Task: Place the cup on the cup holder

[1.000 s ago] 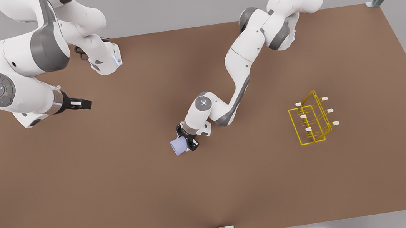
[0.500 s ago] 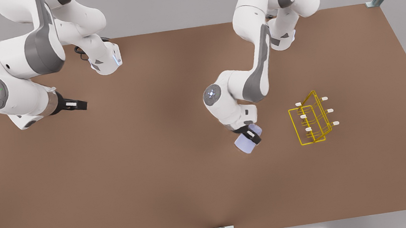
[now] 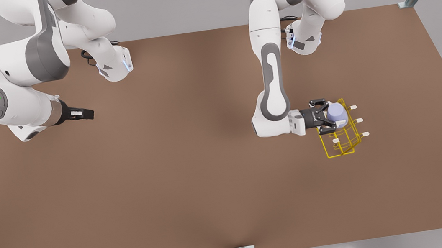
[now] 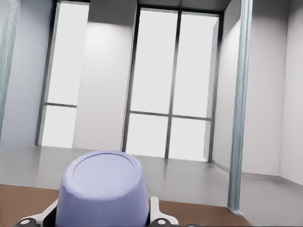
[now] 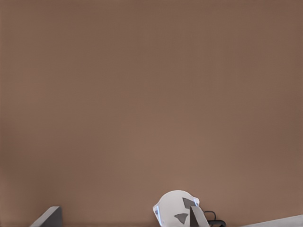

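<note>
Half a second ago the cup was low over the bare table (image 3: 171, 197), near 9 o'clock of the cup holder; now the arm has swung it across and it sits over the rack. Biggest first: the brown table fills the front view; the two white arms come next. The right gripper (image 3: 81, 114) waits far off at 9 o'clock of the table, well apart from the work; I cannot tell if it is open or closed. The cup holder (image 3: 343, 142) is a yellow wire rack near 3 o'clock of the table. The left gripper (image 3: 327, 120) reaches in flat from 9 o'clock of the rack; its two fingers are closed tight on the cup (image 3: 336, 113). The cup is upside down, flat bottom up; I think that is so its open mouth can slip down over a white-tipped prong (image 3: 353, 107).
</note>
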